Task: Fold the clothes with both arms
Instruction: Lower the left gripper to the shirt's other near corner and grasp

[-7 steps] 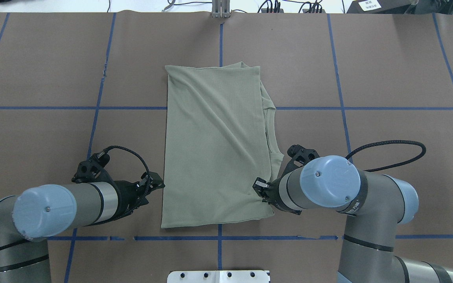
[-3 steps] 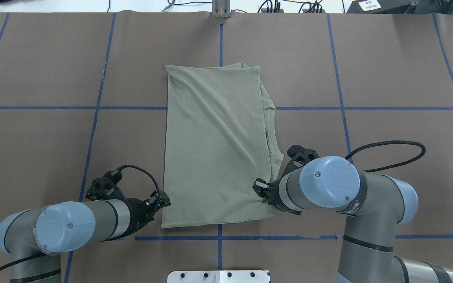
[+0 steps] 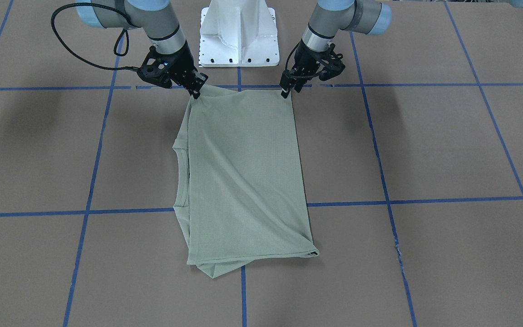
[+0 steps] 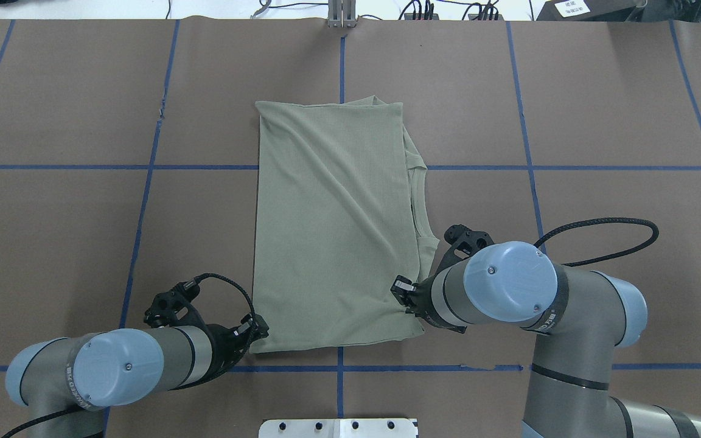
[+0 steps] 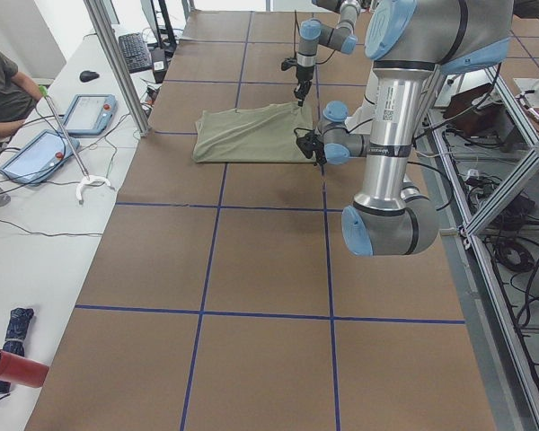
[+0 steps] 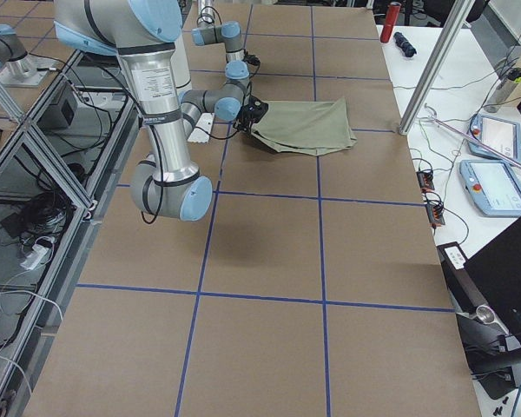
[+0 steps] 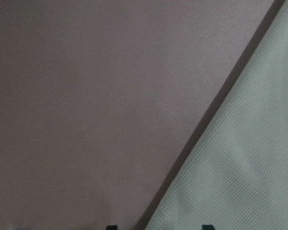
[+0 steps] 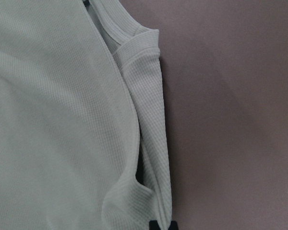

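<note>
You see the left arm (image 4: 143, 359) pulled back toward the surface's (image 4: 52, 243) near edge, on the robot's side. Its blue-capped joint sits closer to that edge and further in from the left edge than a second ago. The left gripper (image 4: 259, 331) has travelled down the left side of the shirt (image 4: 332, 231). Earlier it was just beside that side, some way up from the hem. Now it is at the shirt's near-left corner, with its fingers (image 7: 112, 226) apart on either side of the cloth's edge. Its black cable loop (image 4: 224, 278) has moved along with it.
</note>
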Controlling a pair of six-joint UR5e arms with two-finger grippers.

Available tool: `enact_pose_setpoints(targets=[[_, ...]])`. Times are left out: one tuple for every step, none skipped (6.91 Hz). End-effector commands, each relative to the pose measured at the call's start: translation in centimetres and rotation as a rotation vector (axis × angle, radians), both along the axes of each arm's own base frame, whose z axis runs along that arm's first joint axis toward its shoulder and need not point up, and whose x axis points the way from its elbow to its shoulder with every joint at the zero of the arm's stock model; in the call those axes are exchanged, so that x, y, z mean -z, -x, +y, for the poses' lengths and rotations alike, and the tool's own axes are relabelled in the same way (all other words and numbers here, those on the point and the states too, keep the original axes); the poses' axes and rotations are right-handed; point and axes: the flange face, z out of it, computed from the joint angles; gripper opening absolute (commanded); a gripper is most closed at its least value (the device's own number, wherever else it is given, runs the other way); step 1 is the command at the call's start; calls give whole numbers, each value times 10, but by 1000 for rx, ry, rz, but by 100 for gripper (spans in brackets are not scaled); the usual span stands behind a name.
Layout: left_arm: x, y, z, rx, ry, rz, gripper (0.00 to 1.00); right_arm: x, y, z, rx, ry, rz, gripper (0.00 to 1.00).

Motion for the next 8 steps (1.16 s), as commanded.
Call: enact_pose_setpoints(targets=[[-4,-4,2,-7,2,-10,57,1,0,0,0,0,-1,0],[-2,-5,2,-7,2,-7,54,1,0,0,0,-1,-3,0],[0,-5,2,-5,2,-2,39,1,0,0,0,-1,-3,0],[0,-4,1,-4,0,-2,0,2,-1,0,0,-1,-4,0],[1,-5,1,-3,1,-1,0,1,-1,0,0,-1,-3,0],[2,-5,2,-5,1,2,0,2,-1,0,0,-1,-4,0],[11,-6,1,-3,-2,17,0,1,-1,0,0,-1,-3,0],[19,-2,2,-5,-2,34,0,2,-2,0,-1,-2,-6,0]])
